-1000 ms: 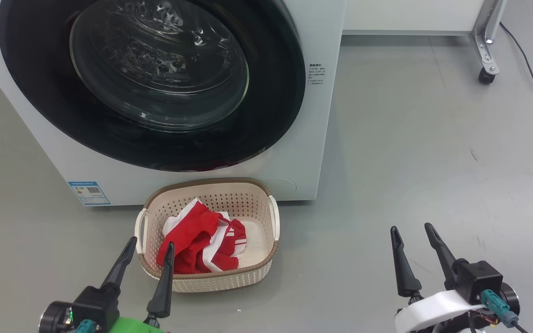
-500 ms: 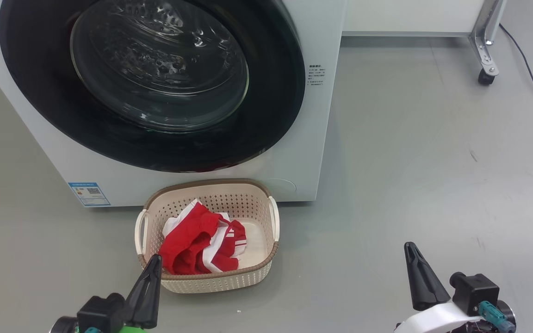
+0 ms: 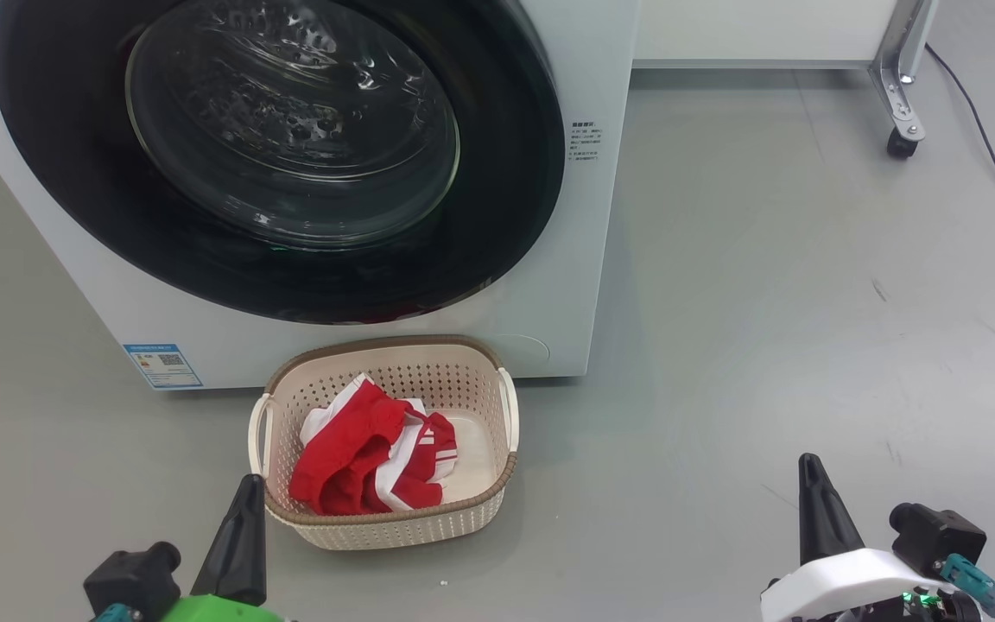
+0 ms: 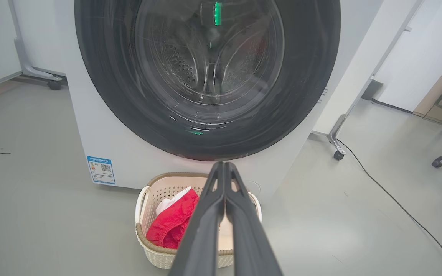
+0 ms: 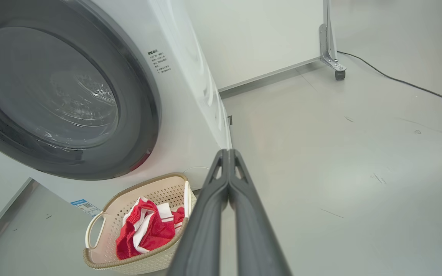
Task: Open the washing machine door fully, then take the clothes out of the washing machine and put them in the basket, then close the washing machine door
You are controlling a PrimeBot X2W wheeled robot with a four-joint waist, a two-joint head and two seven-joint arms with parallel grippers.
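Note:
The white washing machine (image 3: 579, 259) stands at the top left, its round black washing machine door (image 3: 497, 173) closed flat against the front. On the floor before it sits the cream basket (image 3: 394, 529) with the red and white clothes (image 3: 359, 462) inside. My left gripper (image 3: 247, 494) is shut and empty, low beside the basket's near left corner. Far to the right, my right gripper (image 3: 809, 475) is shut and empty over bare floor. The left wrist view has the door (image 4: 313, 76), basket (image 4: 144, 191) and clothes (image 4: 171, 224) beyond the pressed-together fingers (image 4: 205, 222). The right wrist view shows them too.
A grey floor (image 3: 765, 302) spreads wide to the right of the machine. A white panel on a metal leg with a castor (image 3: 899, 142) stands at the back right, and a black cable (image 3: 994, 147) runs along the floor there.
Both grippers went from open to shut and drew back toward the bottom of the head view. The left one moved away from the basket's rim. The camera shifted slightly.

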